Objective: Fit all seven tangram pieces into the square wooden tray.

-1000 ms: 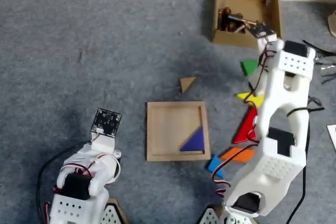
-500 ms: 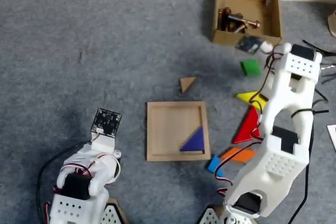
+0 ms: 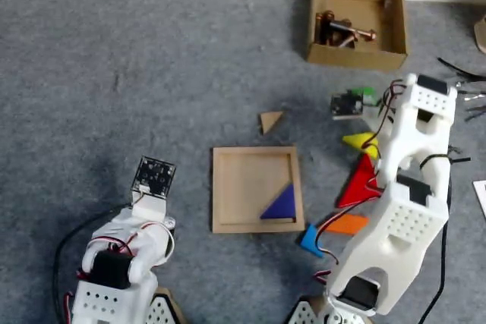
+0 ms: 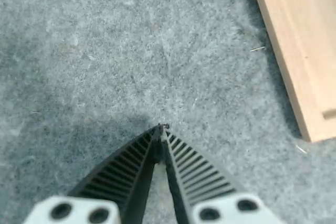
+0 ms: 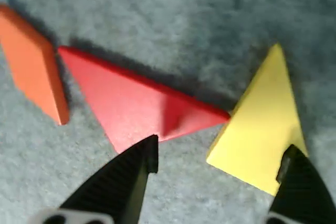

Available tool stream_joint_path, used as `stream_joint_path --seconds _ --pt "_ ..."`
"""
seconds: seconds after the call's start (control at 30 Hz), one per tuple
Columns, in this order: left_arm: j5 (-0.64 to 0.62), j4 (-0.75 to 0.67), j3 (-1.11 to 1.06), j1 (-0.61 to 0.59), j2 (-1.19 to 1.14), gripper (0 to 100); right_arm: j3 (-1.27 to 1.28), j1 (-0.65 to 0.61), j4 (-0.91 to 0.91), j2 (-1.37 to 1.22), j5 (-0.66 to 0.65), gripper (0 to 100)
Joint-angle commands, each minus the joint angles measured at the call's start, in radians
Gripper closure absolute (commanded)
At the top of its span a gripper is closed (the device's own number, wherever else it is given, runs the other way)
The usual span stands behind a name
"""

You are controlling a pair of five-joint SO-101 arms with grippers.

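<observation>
Tray (image 3: 254, 151) of pale wood, lying flat mid-table between the two arms, holding just a violet-blue triangle (image 3: 281, 204) tucked into its near right corner. Six other pieces lying loose on the grey carpet (image 3: 114, 73). Small tan triangle (image 3: 269, 120) resting just beyond the tray's far edge. Blue piece (image 3: 310, 238) sitting off the near right corner, with an orange piece (image 3: 348, 224) beside it. Red triangle (image 3: 357, 186), yellow triangle (image 3: 358, 140) and green piece (image 3: 367, 93) trailing away farther to the right. Right arm (image 3: 410, 210) stretching over that row, covering part of the red, yellow and orange pieces from above, its wrist board (image 3: 348, 104) hiding part of the green one. Right gripper (image 5: 219, 157) hanging spread wide above the spot where red and yellow nearly meet, one finger over the red edge, the other over the yellow, grasping nothing; contact with either impossible to tell. Left gripper (image 4: 160, 135) pinched together on nothing, pointing down at bare carpet near the tray's left edge. Cardboard box (image 3: 355, 57) sitting at the far right, holding coppery odds and ends, with loose cables (image 3: 456, 68) trailing at the right edge.
</observation>
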State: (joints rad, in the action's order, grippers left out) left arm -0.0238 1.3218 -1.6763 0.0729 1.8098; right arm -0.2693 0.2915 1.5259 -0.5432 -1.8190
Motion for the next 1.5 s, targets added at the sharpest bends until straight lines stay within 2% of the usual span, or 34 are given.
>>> stream_joint_path --seconds 0.0,0.53,1.17,1.4,1.47 --pt "-0.006 0.005 -0.019 0.015 0.004 99 -0.022 0.021 -0.002 0.022 -0.077 65.9" --pt "-0.006 0.005 -0.019 0.015 0.004 99 -0.039 0.015 -0.168 0.016 -0.121 65.9" --pt "-0.006 0.005 -0.019 0.015 0.004 99 -0.047 0.010 -0.153 -0.070 -0.117 66.0" --pt "-0.006 0.005 -0.019 0.015 0.004 99 -0.061 0.004 -0.004 -0.068 -0.114 77.3" --pt "-0.006 0.005 -0.019 0.015 0.004 99 -0.079 0.004 0.002 -0.073 -0.068 78.6"
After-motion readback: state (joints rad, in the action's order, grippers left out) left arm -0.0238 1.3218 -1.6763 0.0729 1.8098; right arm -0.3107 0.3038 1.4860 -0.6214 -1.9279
